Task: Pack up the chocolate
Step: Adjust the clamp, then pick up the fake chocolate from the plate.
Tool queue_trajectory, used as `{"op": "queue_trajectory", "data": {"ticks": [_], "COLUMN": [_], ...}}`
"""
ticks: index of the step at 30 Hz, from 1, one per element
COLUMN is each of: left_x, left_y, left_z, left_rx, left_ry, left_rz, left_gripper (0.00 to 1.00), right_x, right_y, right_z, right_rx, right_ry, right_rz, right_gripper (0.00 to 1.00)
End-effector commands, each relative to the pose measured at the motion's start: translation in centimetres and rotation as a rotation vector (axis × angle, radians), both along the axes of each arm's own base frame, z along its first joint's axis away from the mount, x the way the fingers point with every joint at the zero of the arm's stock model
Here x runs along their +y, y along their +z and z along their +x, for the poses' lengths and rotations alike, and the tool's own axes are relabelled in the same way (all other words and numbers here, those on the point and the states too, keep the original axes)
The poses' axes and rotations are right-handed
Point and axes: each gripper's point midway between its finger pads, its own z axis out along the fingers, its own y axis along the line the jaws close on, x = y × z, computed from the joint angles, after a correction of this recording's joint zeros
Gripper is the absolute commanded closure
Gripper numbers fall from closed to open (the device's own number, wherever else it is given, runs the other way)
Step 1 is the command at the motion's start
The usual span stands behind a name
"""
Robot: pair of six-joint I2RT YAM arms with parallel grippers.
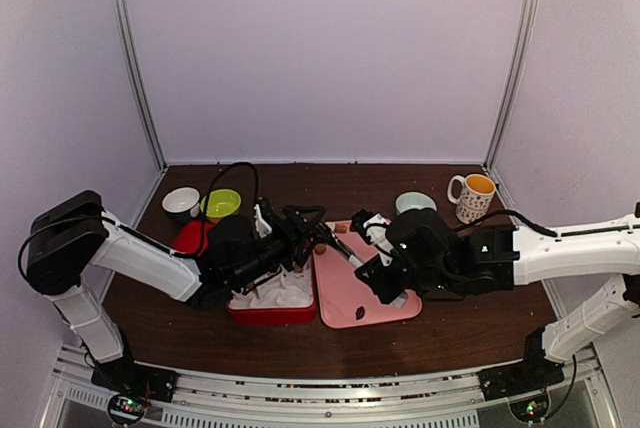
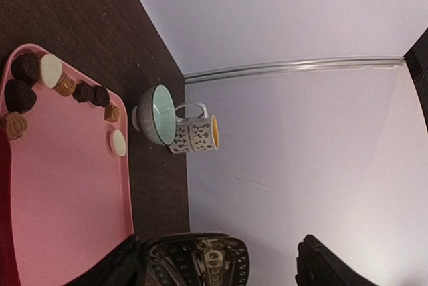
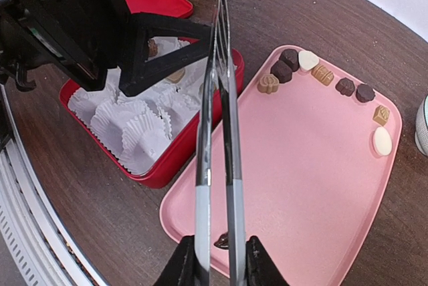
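Several chocolates (image 3: pixel 281 71), brown, dark and cream-white, lie along the far end of the pink tray (image 3: pixel 301 179); they also show in the left wrist view (image 2: pixel 19 95). One dark piece (image 3: pixel 222 239) lies at the tray's near edge. A few chocolates (image 3: pixel 177 75) sit in paper cups in the red box (image 3: pixel 160 166). My right gripper (image 3: pixel 217 259) is shut on long metal tongs (image 3: pixel 221 119), whose tips are nearly together and reach over the box's right rim. My left gripper (image 1: pixel 312 231) is open and empty above the box's far right corner; it also shows in the right wrist view (image 3: pixel 194 42).
The red lid (image 1: pixel 192 238) lies left of the box (image 1: pixel 270 310). A grey-white bowl (image 1: pixel 181 203) and a yellow-green bowl (image 1: pixel 222 203) stand at the back left. A teal bowl (image 1: pixel 415 202) and a patterned mug (image 1: pixel 472 196) stand at the back right. White walls enclose the table.
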Motion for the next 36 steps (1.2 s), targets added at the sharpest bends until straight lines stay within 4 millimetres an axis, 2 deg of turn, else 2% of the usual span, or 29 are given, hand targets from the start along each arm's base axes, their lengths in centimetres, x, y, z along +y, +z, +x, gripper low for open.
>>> {"op": "queue_trajectory", "data": {"ticks": [1,11,18,25,36], "left_x": [1.6,4.9,6.0,6.6,6.6], "left_y": [1.3,0.4,1.5,2.1,2.0], "left_z": [-0.1,-0.7,-0.8,-0.8,-0.8], "left_rx": [-0.043,-0.067,-0.125,-0.169,-0.179], "left_ry": [0.043,0.112,0.132,0.141,0.132], "left_rz": [0.027,0.212,0.322,0.397,0.437], "left_gripper": [0.18,0.14,0.14,0.14,0.14], "right_x": [-0.7,-4.6,-6.9,-7.9,-8.1], "right_y": [1.3,-0.3,-2.7,-3.9,-5.7], "right_z": [0.3,-0.9,-3.4,-5.5,-7.6], "right_rx": [-0.016,0.039,0.173,0.268,0.369], "right_ry": [-0.04,-0.078,-0.039,0.006,0.066], "right_rz": [-0.003,-0.119,-0.242,-0.26,-0.308], "right_gripper": [0.89,0.88,0.86,0.75,0.69]}}
